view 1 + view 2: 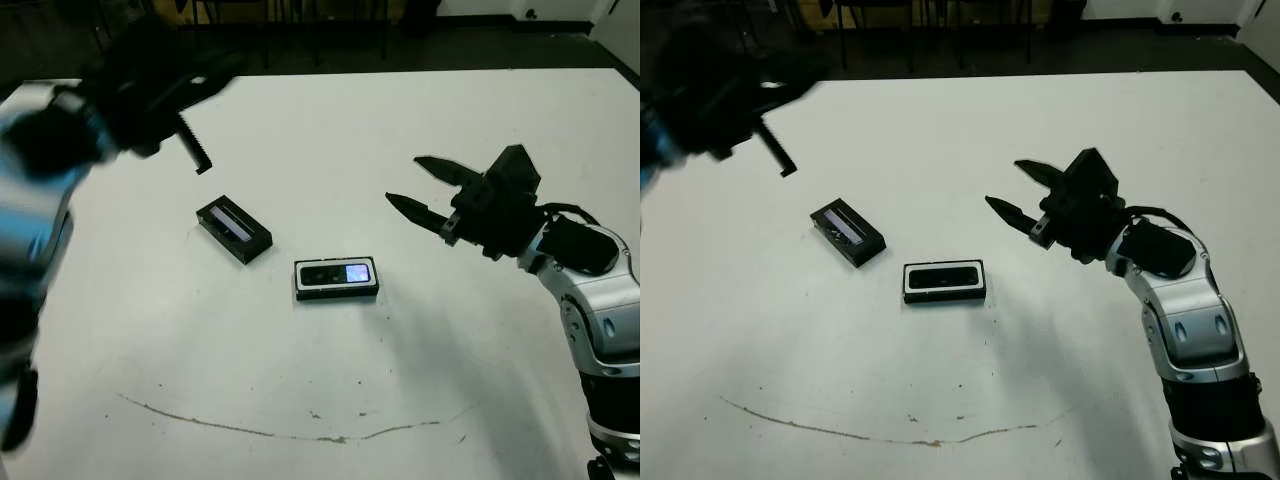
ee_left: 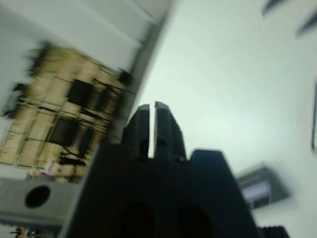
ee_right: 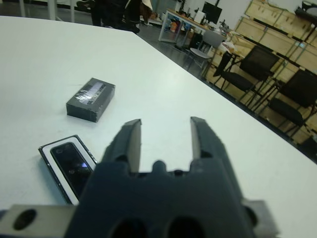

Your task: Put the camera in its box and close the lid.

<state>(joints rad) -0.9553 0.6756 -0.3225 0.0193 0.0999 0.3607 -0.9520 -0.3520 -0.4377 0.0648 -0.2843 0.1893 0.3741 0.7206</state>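
- White worktop [image 1: 420, 120] with a thin brown curved smear near its front edge.
- The box [image 1: 336, 279], camera [image 1: 338, 273] inside, lies beside the right end effector [image 1: 418, 190].
- The lid [image 1: 233, 229] lies beyond the box.

- The white table [image 1: 420, 120] is evenly and brightly lit from overhead; beyond its far edge the room falls off into near black in both eye views.
- Shadows are soft and faint: a pale grey smear lies on the table under the right gripper [image 1: 408, 186].
- The left gripper [image 1: 195, 150] and its arm are heavily motion-blurred in the eye views — edges smeared, no detail.
- The left wrist view is blurred throughout, with its background streaked.
- The right wrist view is sharp on the table and chairs; the near gripper body is soft.
- The camera [image 1: 337, 273] screen reflects bluish-white light, slightly blown out in the left eye view.
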